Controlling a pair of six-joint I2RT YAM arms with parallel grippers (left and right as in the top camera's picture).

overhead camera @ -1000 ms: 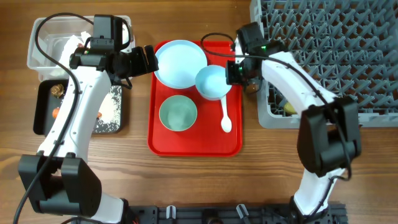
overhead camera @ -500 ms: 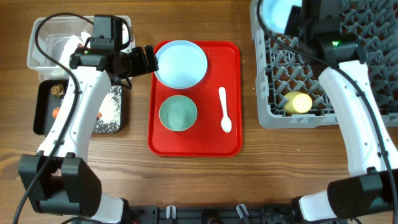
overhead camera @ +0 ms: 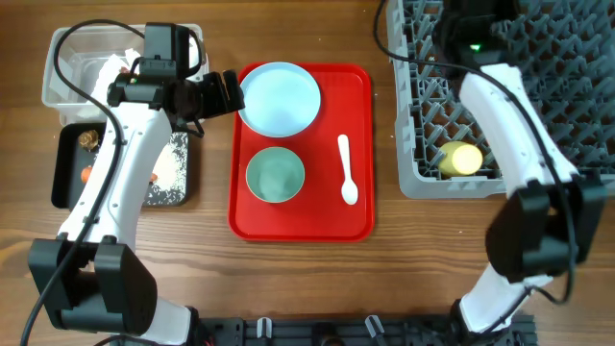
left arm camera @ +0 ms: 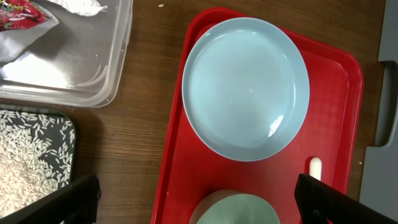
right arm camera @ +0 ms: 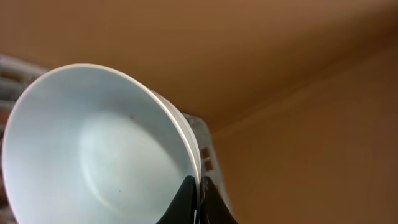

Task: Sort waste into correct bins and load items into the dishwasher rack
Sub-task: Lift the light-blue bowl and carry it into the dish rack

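Red plastic carries what is left to load: on the red tray (overhead camera: 317, 216) lie the pale-blue plate (left arm camera: 245, 87), one mint bowl (overhead camera: 276, 174) and the white spoon (overhead camera: 347, 170). The waste looks sorted. Rice (left arm camera: 28, 165) covers the black tray (overhead camera: 67, 197), which also holds the carrot (overhead camera: 86, 175) and the brown lump (overhead camera: 89, 140). The napkin (left arm camera: 84, 5) and the red wrapper (left arm camera: 22, 12) sit in the clear tub (left arm camera: 62, 62). The yellow cup (overhead camera: 461, 159) lies in the grey rack (overhead camera: 577, 86). I judge sorting finished and loading under way: one item in, one in hand, three to go.

The right gripper (right arm camera: 199, 199) is pinched narrow on the rim of a pale bowl (right arm camera: 93, 149), which spreads up and left from its fingertips. Overhead, that gripper is past the top edge, over the rack's far end; whether the bowl touches the pegs cannot be told.

The left gripper (overhead camera: 229, 93) is spread wide and holds nothing. The plate lies just ahead of its fingers, the mint bowl between them and the tub off to its left.
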